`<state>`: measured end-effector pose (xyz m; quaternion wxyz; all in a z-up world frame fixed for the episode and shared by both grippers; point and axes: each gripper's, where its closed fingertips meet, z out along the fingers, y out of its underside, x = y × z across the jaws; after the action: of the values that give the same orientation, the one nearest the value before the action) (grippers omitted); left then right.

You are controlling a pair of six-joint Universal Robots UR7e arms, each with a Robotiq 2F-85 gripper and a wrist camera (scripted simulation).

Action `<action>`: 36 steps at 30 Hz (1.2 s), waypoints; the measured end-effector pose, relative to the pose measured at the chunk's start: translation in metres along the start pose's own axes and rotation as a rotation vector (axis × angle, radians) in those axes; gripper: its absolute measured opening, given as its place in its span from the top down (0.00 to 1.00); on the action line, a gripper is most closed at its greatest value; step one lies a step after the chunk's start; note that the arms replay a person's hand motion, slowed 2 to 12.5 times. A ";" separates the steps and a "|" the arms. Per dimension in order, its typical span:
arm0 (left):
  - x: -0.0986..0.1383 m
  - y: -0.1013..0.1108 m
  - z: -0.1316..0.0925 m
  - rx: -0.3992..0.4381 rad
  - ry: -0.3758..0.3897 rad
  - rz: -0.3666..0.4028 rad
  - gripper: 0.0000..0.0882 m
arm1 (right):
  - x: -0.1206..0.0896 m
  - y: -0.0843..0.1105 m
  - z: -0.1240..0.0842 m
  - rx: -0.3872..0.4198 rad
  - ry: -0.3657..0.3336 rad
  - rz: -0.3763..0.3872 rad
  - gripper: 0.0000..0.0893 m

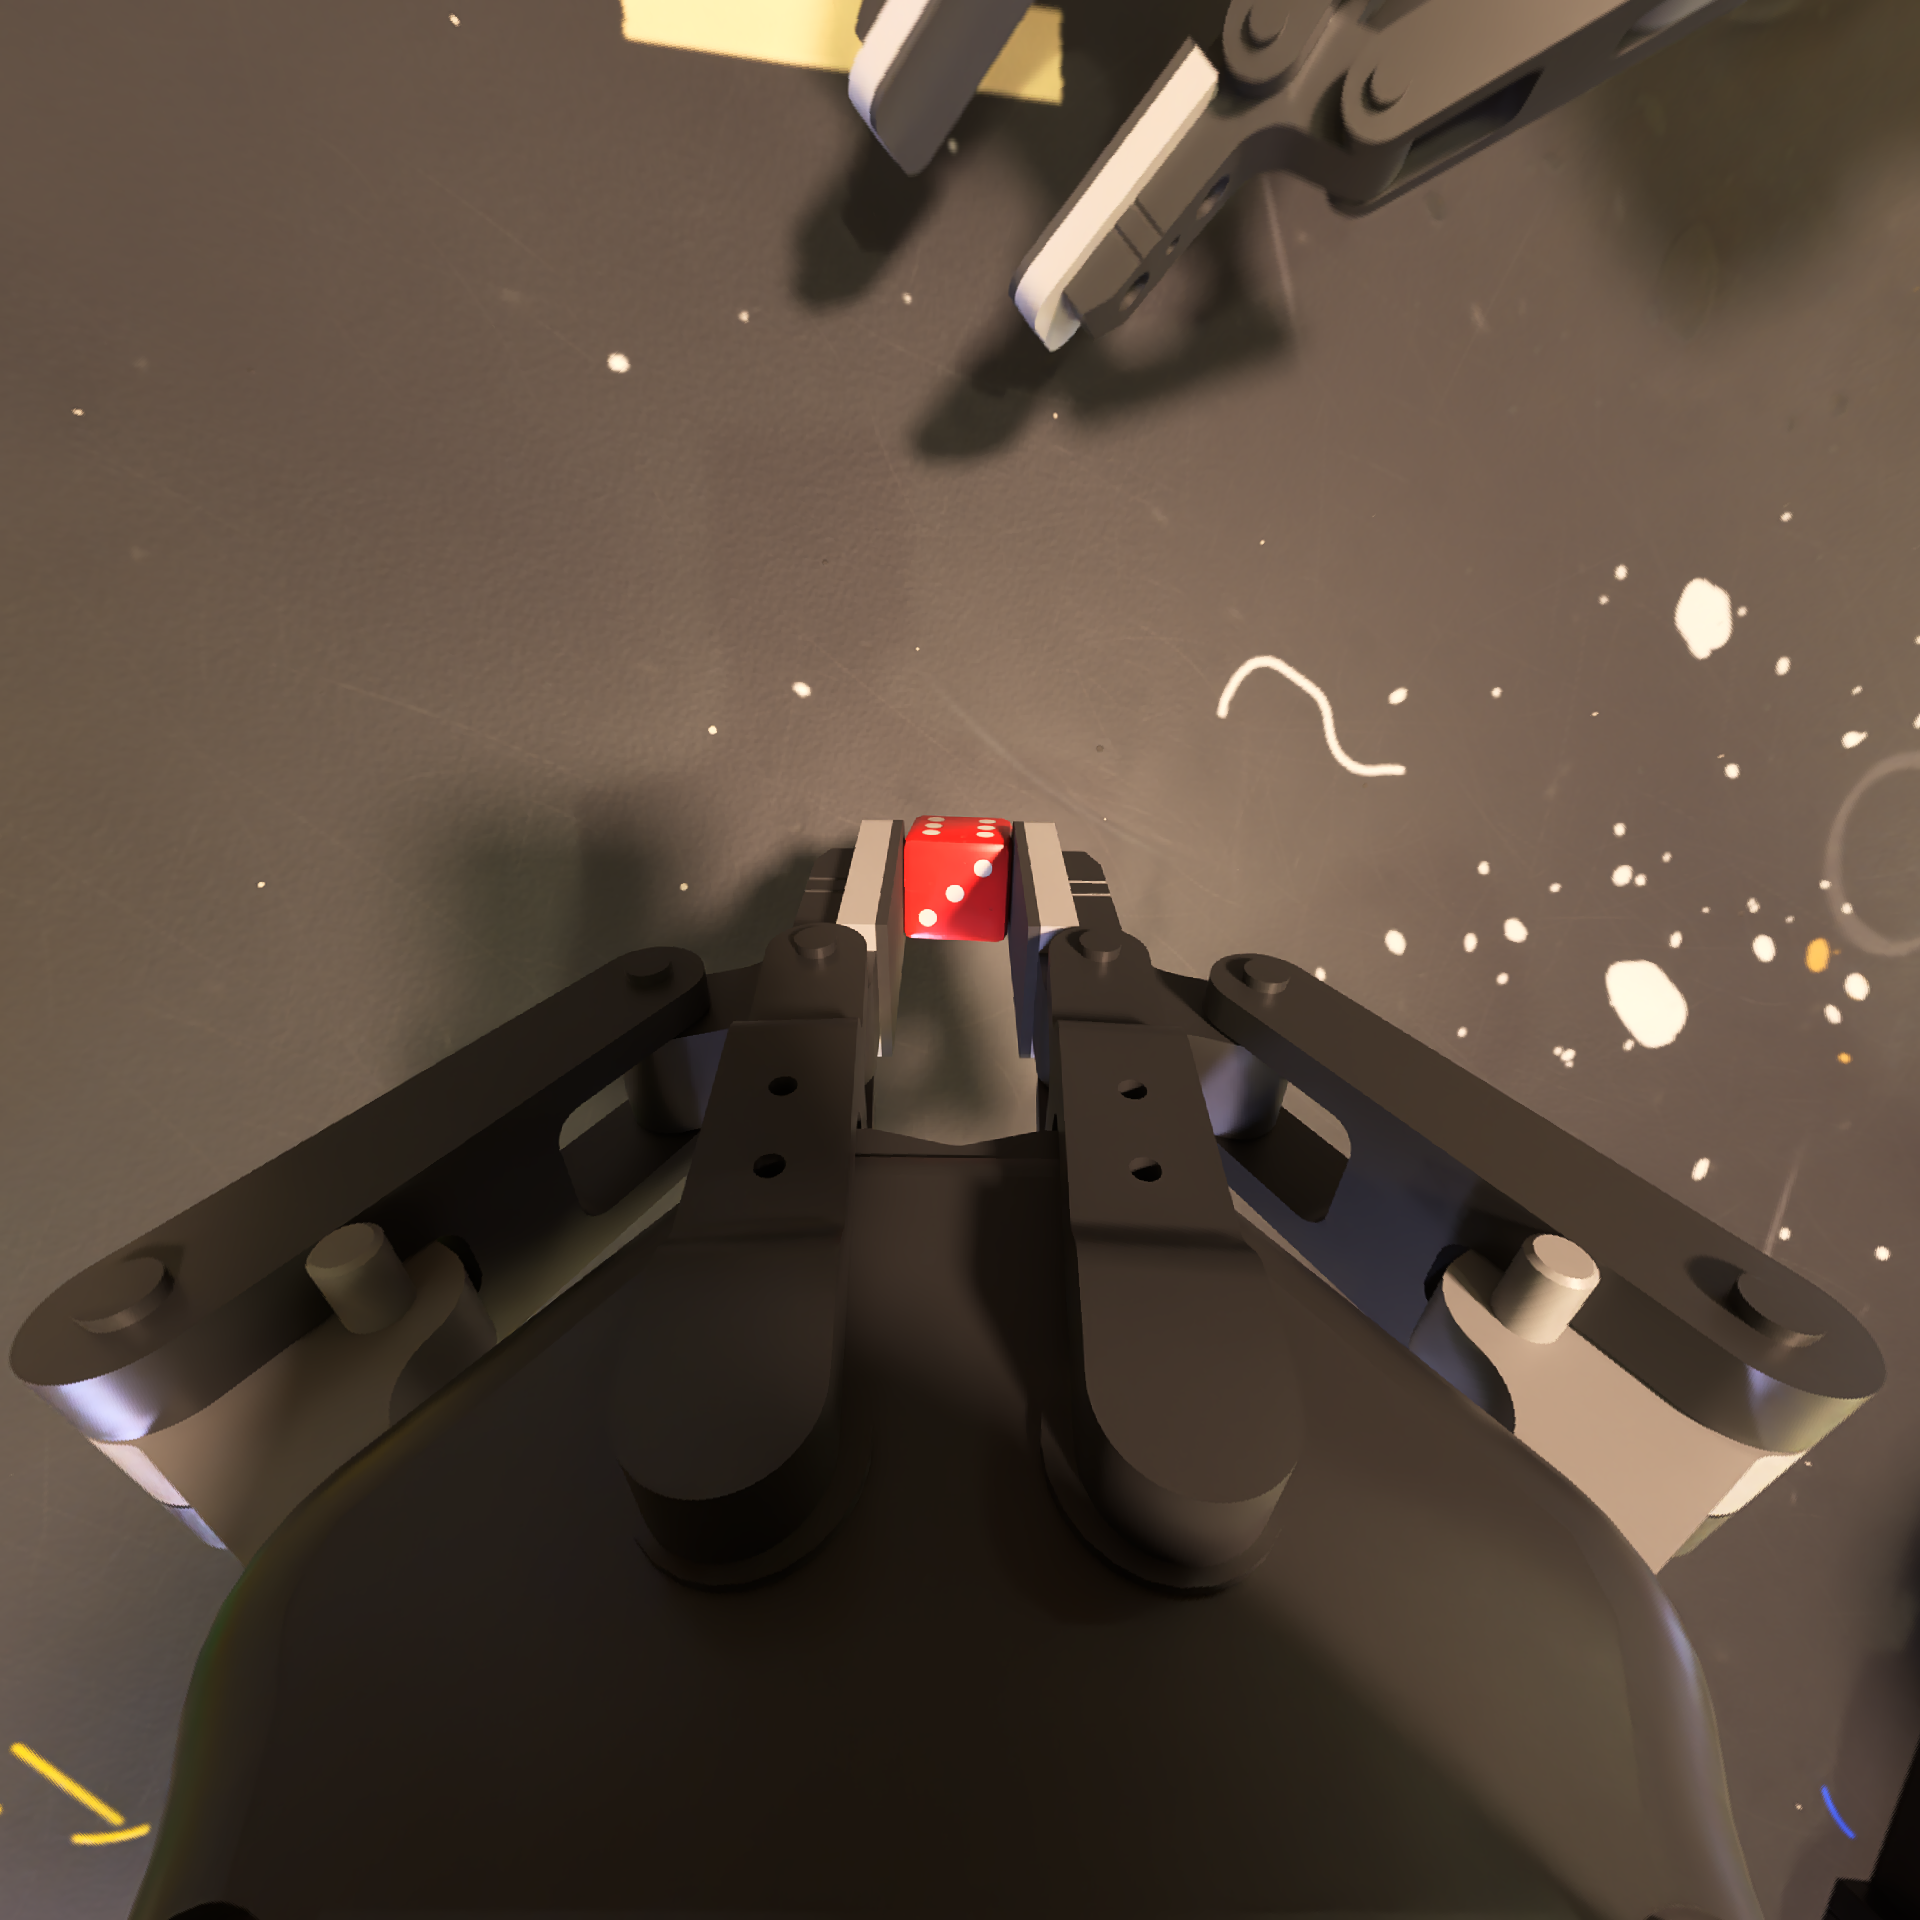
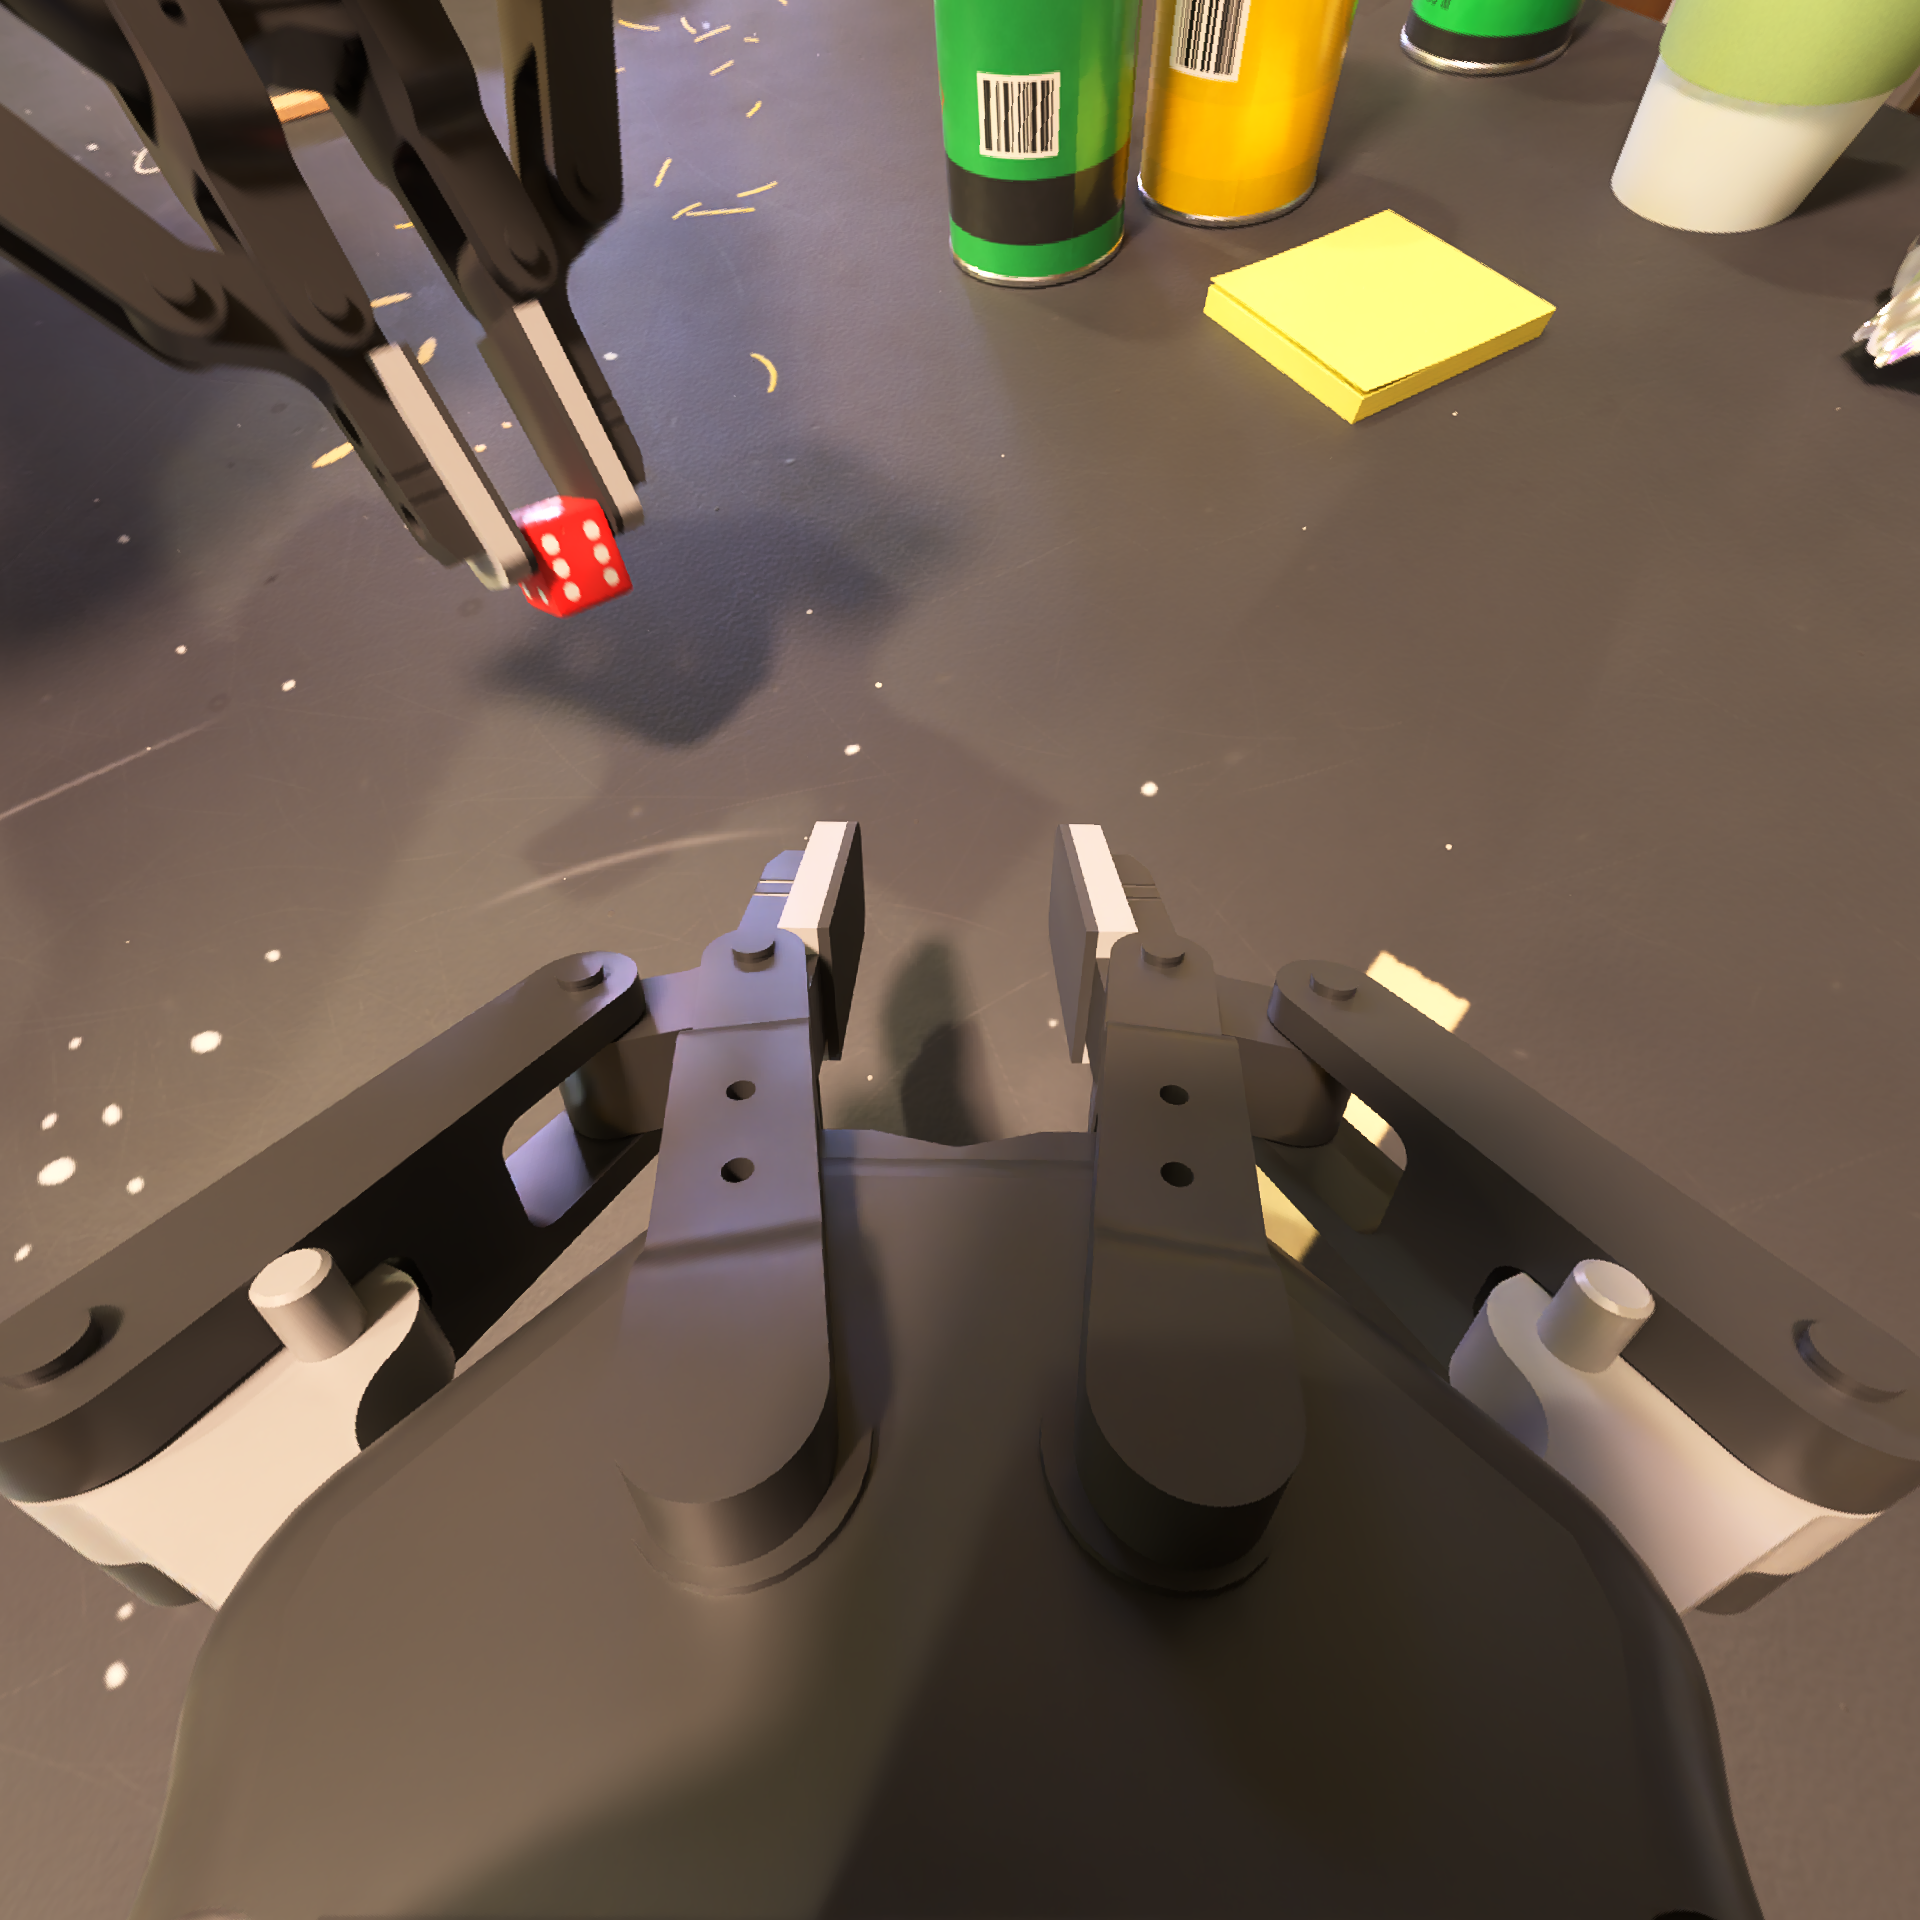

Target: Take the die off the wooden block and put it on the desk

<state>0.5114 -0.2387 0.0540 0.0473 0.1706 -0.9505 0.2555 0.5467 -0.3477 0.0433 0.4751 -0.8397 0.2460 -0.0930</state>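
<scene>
My left gripper (image 1: 957,862) is shut on a red die (image 1: 957,881) with white pips, held at its fingertips above the dark desk (image 1: 520,582). In the right wrist view the same die (image 2: 575,558) hangs between the left gripper's fingers (image 2: 566,540) a little above the desk, with its shadow below. My right gripper (image 2: 956,883) is open and empty over the desk; it also shows at the top of the left wrist view (image 1: 987,208). No wooden block is clearly in view.
A green can (image 2: 1034,135), a yellow can (image 2: 1236,104) and another green can (image 2: 1491,31) stand at the back. A yellow sticky-note pad (image 2: 1377,312) lies on the desk. A green-and-white object (image 2: 1756,114) leans at the far right.
</scene>
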 end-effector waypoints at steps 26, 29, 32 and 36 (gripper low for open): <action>-0.009 0.014 0.043 -0.169 -0.134 0.136 0.80 | -0.004 0.003 -0.001 -0.010 -0.016 -0.017 0.60; -0.009 0.013 0.044 -0.164 -0.139 0.141 0.80 | -0.005 0.003 -0.001 -0.012 -0.017 -0.020 0.60; -0.008 0.013 0.045 -0.160 -0.136 0.139 0.75 | -0.005 0.003 -0.001 -0.012 -0.017 -0.021 0.60; -0.008 0.012 0.046 -0.158 -0.133 0.135 0.74 | -0.005 0.003 -0.001 -0.012 -0.018 -0.021 0.60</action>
<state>0.5140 -0.2495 0.0074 -0.0197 0.1183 -0.9780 0.1705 0.5409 -0.3471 0.0419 0.4714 -0.8459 0.2334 -0.0889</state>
